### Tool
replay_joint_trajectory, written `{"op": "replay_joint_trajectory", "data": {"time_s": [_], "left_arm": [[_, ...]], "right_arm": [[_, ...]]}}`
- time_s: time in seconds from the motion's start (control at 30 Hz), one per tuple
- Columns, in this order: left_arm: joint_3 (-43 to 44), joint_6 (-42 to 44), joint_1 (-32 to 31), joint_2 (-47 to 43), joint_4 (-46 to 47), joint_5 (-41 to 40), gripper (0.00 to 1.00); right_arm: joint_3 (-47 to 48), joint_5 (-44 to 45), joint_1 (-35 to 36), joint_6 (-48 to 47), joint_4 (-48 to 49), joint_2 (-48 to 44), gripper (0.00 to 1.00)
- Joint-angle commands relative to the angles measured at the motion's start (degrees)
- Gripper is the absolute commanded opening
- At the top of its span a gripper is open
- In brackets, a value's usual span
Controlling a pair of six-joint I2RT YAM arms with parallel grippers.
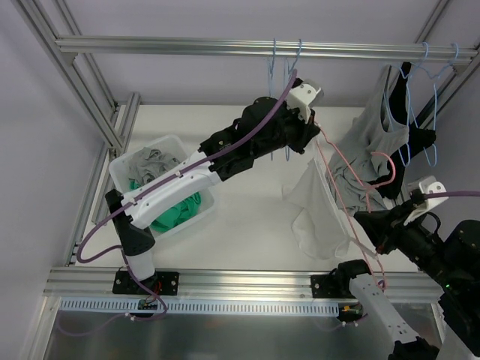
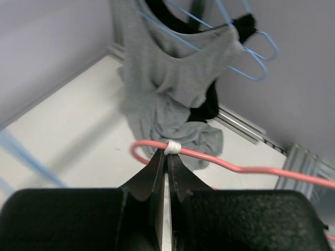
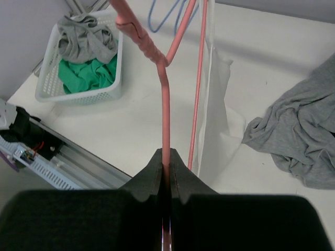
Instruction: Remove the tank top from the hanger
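Note:
A white tank top [image 1: 315, 210] hangs from a pink wire hanger [image 1: 341, 191] held in the air over the table. My left gripper [image 1: 318, 133] is shut at the hanger's upper end. In the left wrist view its tips [image 2: 167, 155] pinch a white strip of the top where it wraps the pink hanger [image 2: 220, 163]. My right gripper [image 1: 361, 220] is shut on the hanger's arm just below the hook. In the right wrist view the pink hanger [image 3: 165, 104] runs up out of its shut jaws [image 3: 167, 157], with the white tank top [image 3: 214, 120] beside it.
A grey top [image 1: 371, 142] hangs on a blue hanger [image 1: 409, 97] at the back right, over a black garment [image 1: 420, 139]. More blue hangers [image 1: 281, 67] hang from the rail [image 1: 187, 46]. A white basket [image 1: 161, 144] of clothes stands at the left.

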Motion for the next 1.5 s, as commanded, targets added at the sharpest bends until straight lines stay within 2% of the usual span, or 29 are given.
{"op": "replay_joint_trajectory", "data": {"time_s": [0.0, 0.3, 0.53, 0.63, 0.73, 0.8, 0.83, 1.0, 1.23, 1.37, 1.4, 1.47], "left_arm": [[-2.5, -3.1, 0.1, -7.0, 2.3, -16.8, 0.00], [-6.1, -6.5, 0.9, -9.5, 2.2, -18.6, 0.00], [-5.5, -10.2, 1.6, -8.9, 2.2, -8.3, 0.00], [-3.7, -9.6, 1.8, -8.0, 2.3, -0.3, 0.00], [-2.9, -9.0, 1.8, -7.2, 3.1, 6.5, 0.14], [-3.2, -9.2, 1.8, -7.1, 4.1, 9.1, 0.13], [-3.3, -9.4, 1.8, -7.0, 4.4, 9.5, 0.00], [-3.6, -9.7, 1.8, -6.8, 5.6, 12.3, 0.00], [-5.8, -9.6, 1.8, -7.4, 7.6, 11.8, 0.00], [-7.2, -10.3, 1.8, -8.4, 9.3, 10.4, 0.08], [-7.2, -10.3, 1.8, -8.4, 9.4, 9.9, 0.07], [-7.6, -10.4, 1.8, -8.5, 9.7, 8.3, 0.00]], "right_arm": [[-0.6, -0.3, 4.9, -6.1, -0.3, -2.8, 0.00], [-0.8, 3.0, 8.8, -7.9, -1.7, -5.3, 0.00], [1.4, 0.8, 8.9, -8.3, -0.1, -8.1, 0.00], [2.5, 0.9, 9.0, -7.7, -1.2, -7.7, 0.00], [2.0, 2.7, 8.9, -7.1, -1.5, -7.4, 0.00], [2.0, 3.0, 8.9, -6.7, -1.6, -7.3, 0.00], [2.0, 3.0, 8.9, -6.6, -1.6, -7.2, 0.00], [2.9, 3.8, 8.9, -6.4, -1.8, -6.8, 0.00], [2.8, 5.3, 8.9, -6.7, -3.8, -6.0, 0.00], [1.7, 4.4, 8.9, -6.7, -4.0, -5.8, 0.00], [1.8, 4.0, 8.9, -6.7, -4.0, -5.7, 0.00], [2.3, 3.7, 8.9, -6.5, -4.0, -5.5, 0.00]]}}
